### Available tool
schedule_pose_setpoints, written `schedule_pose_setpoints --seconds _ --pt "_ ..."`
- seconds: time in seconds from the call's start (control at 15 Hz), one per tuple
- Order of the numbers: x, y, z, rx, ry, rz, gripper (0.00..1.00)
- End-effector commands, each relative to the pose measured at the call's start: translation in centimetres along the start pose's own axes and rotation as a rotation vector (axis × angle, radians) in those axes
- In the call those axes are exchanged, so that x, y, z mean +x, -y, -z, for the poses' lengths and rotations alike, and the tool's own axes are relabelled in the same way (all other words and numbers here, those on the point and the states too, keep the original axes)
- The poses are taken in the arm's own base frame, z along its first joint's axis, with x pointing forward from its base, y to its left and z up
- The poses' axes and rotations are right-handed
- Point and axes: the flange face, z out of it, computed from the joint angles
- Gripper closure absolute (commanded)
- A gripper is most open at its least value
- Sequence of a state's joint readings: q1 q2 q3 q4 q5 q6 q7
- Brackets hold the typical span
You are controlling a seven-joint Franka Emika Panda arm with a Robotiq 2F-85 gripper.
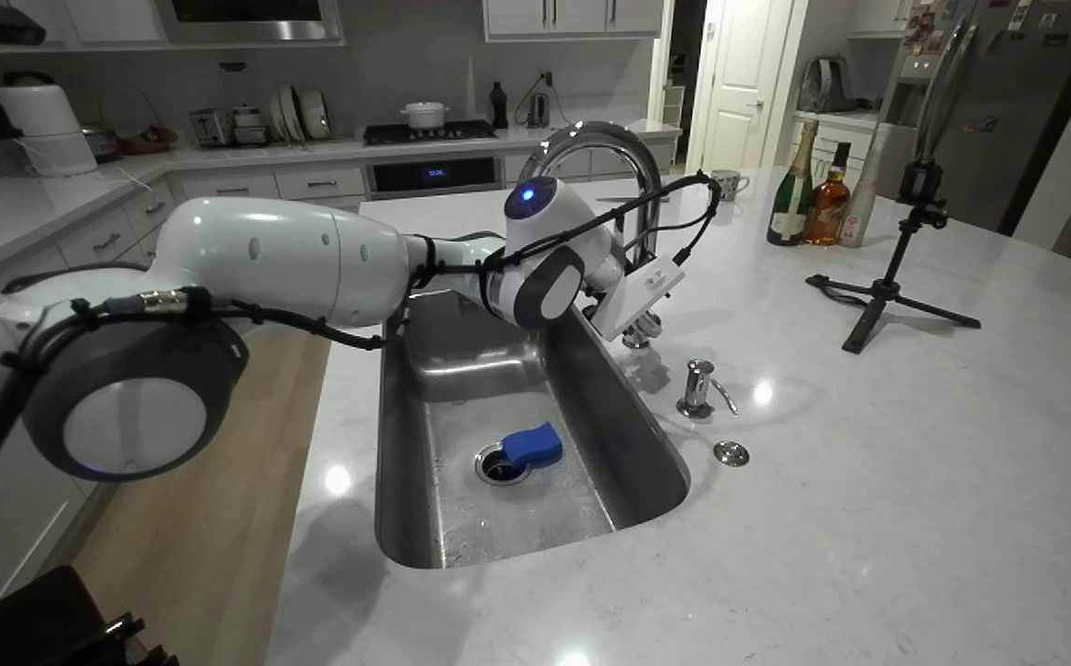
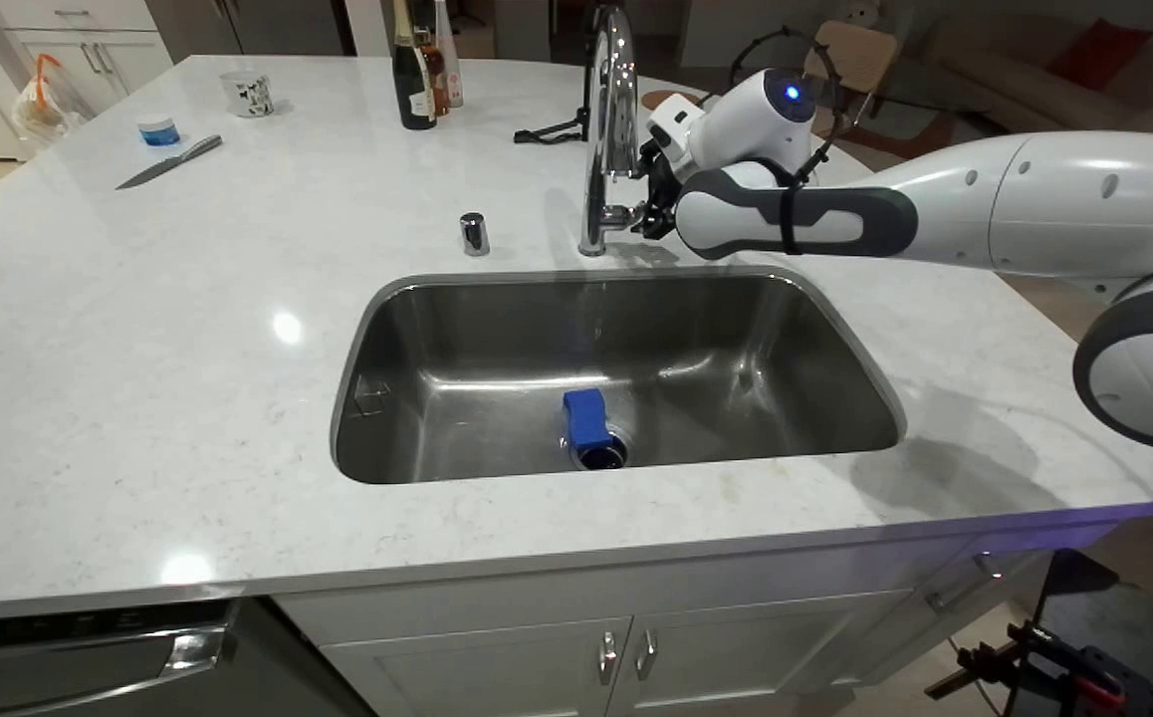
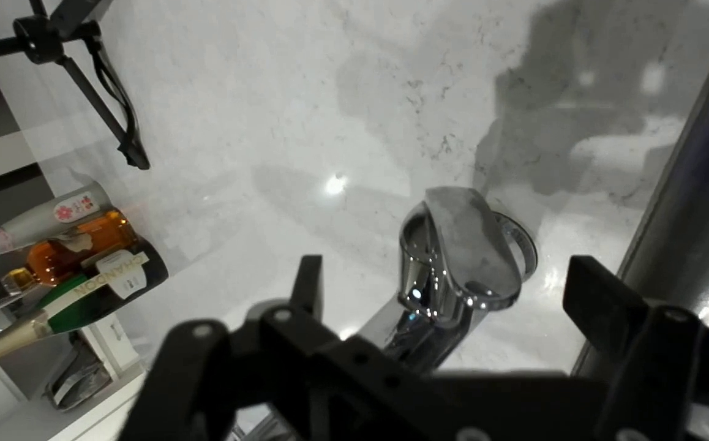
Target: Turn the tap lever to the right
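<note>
In the wrist view the chrome tap lever (image 3: 474,245) sits on its rounded hub, between the two fingers of my gripper (image 3: 455,285). The gripper is open, with a visible gap on both sides of the lever. The chrome gooseneck faucet (image 2: 596,194) stands upright behind the sink; its arch also shows in an exterior view (image 1: 596,136). In an exterior view my gripper (image 2: 651,194) is right beside the faucet's sideways hub, and the lever's end is hidden there by the gripper. In the other view direction the arm's wrist covers the fingers.
The steel sink (image 2: 616,277) holds a blue sponge (image 2: 586,418). A short chrome fitting (image 2: 474,234) and a chrome dispenser (image 1: 697,388) stand near the faucet. A black tripod (image 1: 887,287) and several bottles (image 1: 829,199) stand on the counter behind. The sink edge is beside the right finger.
</note>
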State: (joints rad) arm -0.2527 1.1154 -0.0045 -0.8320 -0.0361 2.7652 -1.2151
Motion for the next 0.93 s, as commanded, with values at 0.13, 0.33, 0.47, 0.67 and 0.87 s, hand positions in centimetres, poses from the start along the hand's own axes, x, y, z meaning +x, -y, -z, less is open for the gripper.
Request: schedule_pose_setpoints --seconds 0.13,0.33,0.47,0.67,0.87 --pt "1.7 0.0 0.3 -0.011 -0.067 0.024 0.25" --pt "2.0 0.1 0.3 -0.010 -0.079 0.028 0.42" --pt "1.9 0.0 0.3 -0.012 -0.080 0.027 0.58" --pt "1.4 -0.3 0.4 -0.018 -0.070 0.021 0.80" --pt "0.9 -0.5 0.4 -0.021 -0.065 0.015 1.00"
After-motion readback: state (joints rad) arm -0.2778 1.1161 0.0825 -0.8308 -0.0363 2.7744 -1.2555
